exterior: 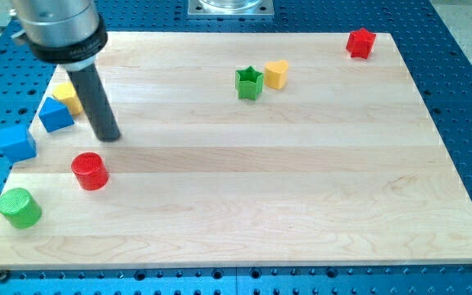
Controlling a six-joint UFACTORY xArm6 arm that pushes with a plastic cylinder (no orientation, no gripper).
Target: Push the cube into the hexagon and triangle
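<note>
The desk (260, 188) is a pale wooden board of joined planks, lying on a blue perforated metal base (465, 98) that shows on every side; a grey metal plate (229, 6) sits just beyond the board at the view's top. The arm carries no hand, only a dark rod under a thick dark collar, and my tip (108, 136) rests on the bare wood in the left part of the board. The blue cube (16, 142) sits at the board's left edge, a plain blue block with a lighter top face, well to the view's left of my tip and slightly lower. Above and to the right of it, the blue triangle (56, 114) touches or nearly touches the yellow hexagon (67, 97), which is partly hidden behind the rod; both lie just left of the rod, apart from the cube. A red cylinder (89, 170) stands below my tip, near but not touching, and a green cylinder (20, 206) stands near the lower left corner. Near the top middle, a green star (249, 83) and a yellow heart (276, 74) sit close together. A red block (360, 43), its shape unclear, is near the top right corner.
</note>
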